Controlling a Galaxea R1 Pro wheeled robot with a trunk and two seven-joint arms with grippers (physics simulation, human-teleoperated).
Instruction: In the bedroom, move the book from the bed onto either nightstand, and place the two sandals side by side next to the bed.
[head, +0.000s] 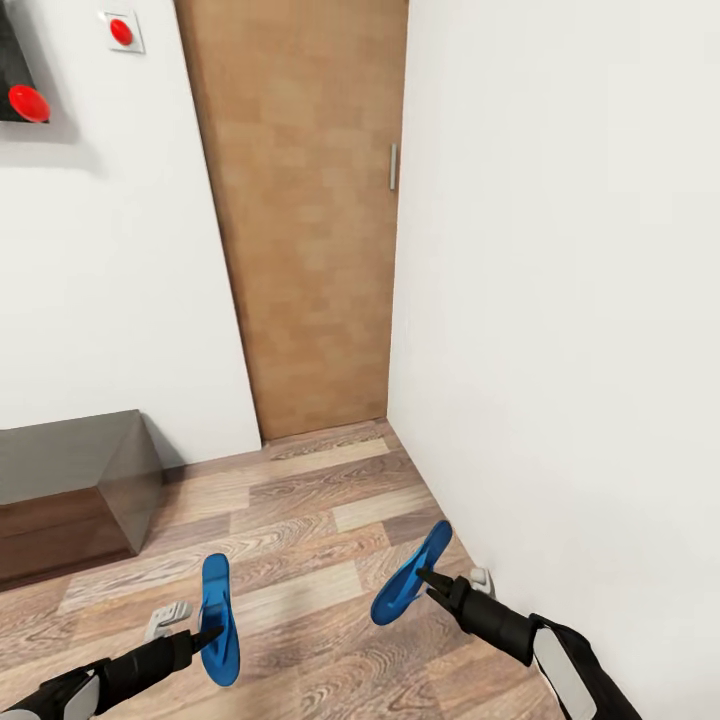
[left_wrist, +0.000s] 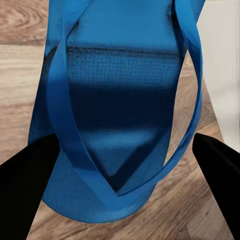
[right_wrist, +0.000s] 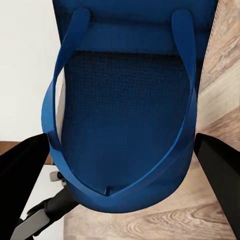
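Note:
I hold one bright blue sandal in each hand above the wood-plank floor. My left gripper (head: 208, 635) is shut on the left sandal (head: 217, 612), which hangs lengthwise with its sole roughly level. In the left wrist view that sandal (left_wrist: 120, 100) and its straps sit between my black fingers (left_wrist: 27, 175). My right gripper (head: 432, 583) is shut on the right sandal (head: 410, 575), which tilts up toward the wall. The right wrist view looks down on this sandal (right_wrist: 125, 110), held between the two fingers (right_wrist: 220, 170). The book and the bed are out of view.
A closed wooden door (head: 300, 200) stands straight ahead. A white wall (head: 560, 300) runs close along my right side. At the left is a low dark brown cabinet (head: 70, 480) against another white wall, which carries red fittings (head: 121, 31). Bare plank floor (head: 310, 520) lies between.

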